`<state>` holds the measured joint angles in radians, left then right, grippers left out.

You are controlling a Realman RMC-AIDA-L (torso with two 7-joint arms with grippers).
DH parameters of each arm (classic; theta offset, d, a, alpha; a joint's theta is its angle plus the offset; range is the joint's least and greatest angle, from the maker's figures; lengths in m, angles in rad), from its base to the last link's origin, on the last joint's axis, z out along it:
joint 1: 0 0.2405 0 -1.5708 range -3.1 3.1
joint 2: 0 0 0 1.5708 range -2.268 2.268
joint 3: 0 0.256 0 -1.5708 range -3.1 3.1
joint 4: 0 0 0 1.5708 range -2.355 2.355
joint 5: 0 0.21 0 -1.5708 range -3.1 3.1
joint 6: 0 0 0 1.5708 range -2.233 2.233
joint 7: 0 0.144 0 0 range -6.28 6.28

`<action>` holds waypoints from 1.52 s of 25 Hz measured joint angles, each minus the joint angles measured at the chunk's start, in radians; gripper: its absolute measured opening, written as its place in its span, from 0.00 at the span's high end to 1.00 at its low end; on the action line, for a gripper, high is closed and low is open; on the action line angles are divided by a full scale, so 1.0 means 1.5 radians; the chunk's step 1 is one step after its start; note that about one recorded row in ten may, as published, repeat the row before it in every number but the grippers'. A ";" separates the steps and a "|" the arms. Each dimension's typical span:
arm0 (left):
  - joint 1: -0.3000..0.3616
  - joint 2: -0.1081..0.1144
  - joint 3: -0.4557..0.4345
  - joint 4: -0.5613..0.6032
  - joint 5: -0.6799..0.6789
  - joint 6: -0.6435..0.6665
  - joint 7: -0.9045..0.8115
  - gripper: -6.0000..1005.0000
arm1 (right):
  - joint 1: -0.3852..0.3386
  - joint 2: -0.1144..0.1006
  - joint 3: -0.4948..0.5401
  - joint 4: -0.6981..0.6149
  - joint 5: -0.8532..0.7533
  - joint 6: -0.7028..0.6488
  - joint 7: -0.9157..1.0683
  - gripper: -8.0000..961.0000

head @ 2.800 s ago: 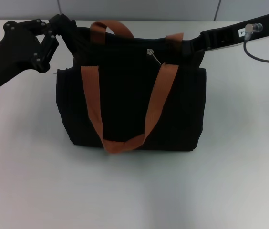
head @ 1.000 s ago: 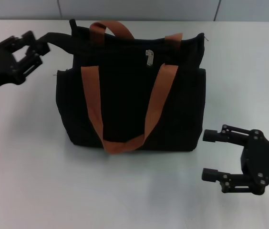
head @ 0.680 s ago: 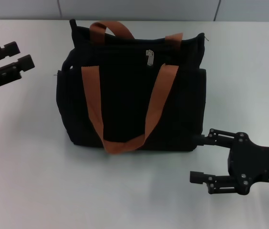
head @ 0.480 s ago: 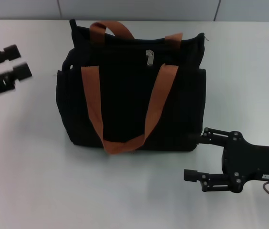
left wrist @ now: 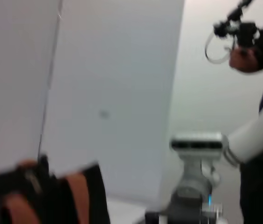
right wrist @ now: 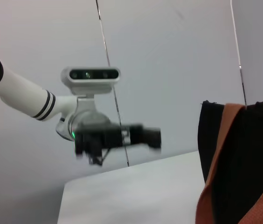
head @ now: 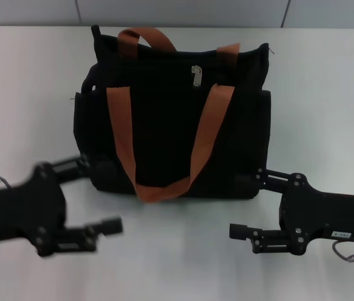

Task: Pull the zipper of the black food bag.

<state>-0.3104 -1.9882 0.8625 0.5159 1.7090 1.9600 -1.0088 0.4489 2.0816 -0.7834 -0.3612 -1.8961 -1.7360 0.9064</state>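
- Head view: boxy black fabric food bag (head: 174, 119) stands at twelve o'clock on the white table (head: 327, 94), small silver metal zipper tab (head: 196, 75) hanging at its top edge. Left gripper (head: 95, 197) at eight, right gripper (head: 252, 204) at four, both spread, empty.
- Left wrist view: mostly wall, bag's blurred top at lower left.
- Right wrist view: open table (right wrist: 131, 191) beside the bag; pinch the tab, pull along the zip line.

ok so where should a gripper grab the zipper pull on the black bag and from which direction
Pinch the free lower end of the zipper, the small silver tab hanging flat against the near face of the black food bag just under its top edge, between the orange straps. Probably come from the front, slightly above, with one finger on each side edge. Both the left gripper and right gripper are open, low by the bag's base.
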 joint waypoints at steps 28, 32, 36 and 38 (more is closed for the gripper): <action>-0.026 -0.014 0.002 -0.014 0.126 -0.077 0.039 0.19 | -0.008 -0.001 -0.009 0.014 -0.024 0.018 -0.015 0.15; -0.026 -0.014 0.002 -0.015 0.126 -0.076 0.038 0.19 | -0.008 0.001 -0.008 0.022 -0.024 0.021 -0.031 0.15; -0.023 -0.011 0.002 -0.015 0.126 -0.073 0.035 0.19 | -0.008 0.002 -0.007 0.032 -0.022 0.022 -0.042 0.15; -0.022 -0.010 0.002 -0.015 0.126 -0.073 0.035 0.19 | -0.007 0.002 -0.006 0.034 -0.021 0.023 -0.045 0.15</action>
<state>-0.3440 -2.0026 0.8659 0.4939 1.8979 1.8512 -0.9561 0.4383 2.0844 -0.7920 -0.3103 -1.9282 -1.7016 0.8383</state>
